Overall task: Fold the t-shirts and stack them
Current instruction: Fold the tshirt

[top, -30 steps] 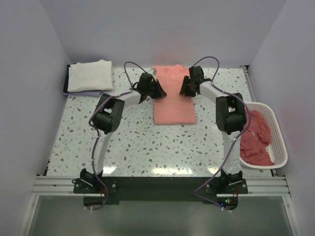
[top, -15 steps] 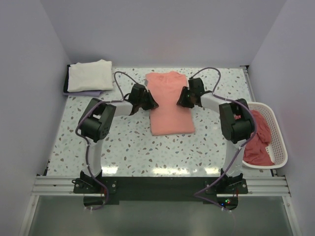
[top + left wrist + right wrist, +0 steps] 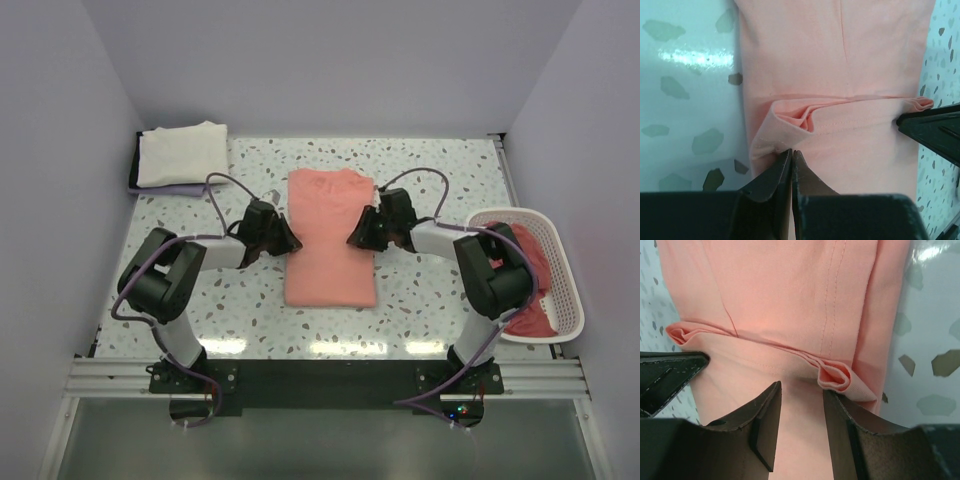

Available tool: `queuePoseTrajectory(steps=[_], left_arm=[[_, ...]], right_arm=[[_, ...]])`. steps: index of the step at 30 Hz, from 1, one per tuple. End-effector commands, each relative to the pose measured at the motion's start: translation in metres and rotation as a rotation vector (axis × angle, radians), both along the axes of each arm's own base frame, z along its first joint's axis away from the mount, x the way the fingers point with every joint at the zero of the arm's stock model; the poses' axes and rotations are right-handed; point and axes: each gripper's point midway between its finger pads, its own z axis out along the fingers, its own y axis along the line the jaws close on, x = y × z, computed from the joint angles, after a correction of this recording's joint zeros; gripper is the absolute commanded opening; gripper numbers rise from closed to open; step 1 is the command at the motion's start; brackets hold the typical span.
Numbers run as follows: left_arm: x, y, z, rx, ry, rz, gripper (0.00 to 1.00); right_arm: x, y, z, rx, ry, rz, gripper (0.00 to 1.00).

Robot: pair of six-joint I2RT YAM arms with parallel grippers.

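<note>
A salmon-pink t-shirt (image 3: 330, 240), folded into a long strip, lies mid-table with a crosswise fold ridge (image 3: 805, 116) (image 3: 837, 375). My left gripper (image 3: 290, 240) (image 3: 792, 152) is shut, its tips pinched on the shirt's left edge just below that ridge. At the shirt's right edge my right gripper (image 3: 352, 238) (image 3: 801, 387) has its jaws apart and tips down on the fabric, with the ridge's end against one finger and nothing clamped between them. A folded cream-white t-shirt (image 3: 183, 153) rests at the far left corner. Darker pink-red t-shirts (image 3: 525, 290) fill the basket.
The white lattice basket (image 3: 566, 290) stands against the right wall beside my right arm. The cream-white shirt sits on a darker folded layer (image 3: 165, 188). Walls close in on the left, far and right sides; a black rail (image 3: 320, 375) runs along the near edge.
Both grippers have pulled back toward the near edge, and the salmon-pink shirt has slid with them from the far middle to the table's centre. The arms have swung out wider at the elbows.
</note>
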Motion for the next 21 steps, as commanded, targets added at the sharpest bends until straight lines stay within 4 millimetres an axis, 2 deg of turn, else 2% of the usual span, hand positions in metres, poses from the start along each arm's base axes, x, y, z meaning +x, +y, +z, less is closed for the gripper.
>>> queuePoseTrajectory(steps=[1,2,6,8,10,15,18,21], left_arm=[[-0.012,0.015,0.001,0.048,0.002,0.014,0.09],[-0.012,0.016,0.003,0.055,-0.007,0.012,0.09],[-0.01,0.014,0.01,0.052,-0.011,0.008,0.1],[-0.009,0.014,0.011,0.048,-0.01,0.011,0.1],[-0.01,0.014,0.009,0.047,-0.004,0.012,0.1],[-0.006,0.013,0.013,0.03,-0.012,0.012,0.12],[0.002,0.01,0.028,0.004,-0.041,0.017,0.16],[0.012,0.005,0.044,-0.021,-0.082,0.014,0.18]], right_arm=[[-0.04,-0.016,-0.021,-0.066,0.144,0.007,0.44],[-0.042,-0.017,-0.018,-0.066,0.148,0.008,0.44],[-0.028,-0.019,0.014,-0.047,0.076,-0.031,0.44],[-0.017,-0.03,0.021,-0.047,0.058,-0.078,0.44],[-0.008,-0.045,0.019,-0.034,0.075,-0.123,0.43],[0.007,-0.061,0.003,-0.005,0.115,-0.162,0.42],[0.006,-0.066,-0.004,-0.037,0.123,-0.173,0.4],[0.006,-0.073,0.004,-0.057,0.092,-0.199,0.4]])
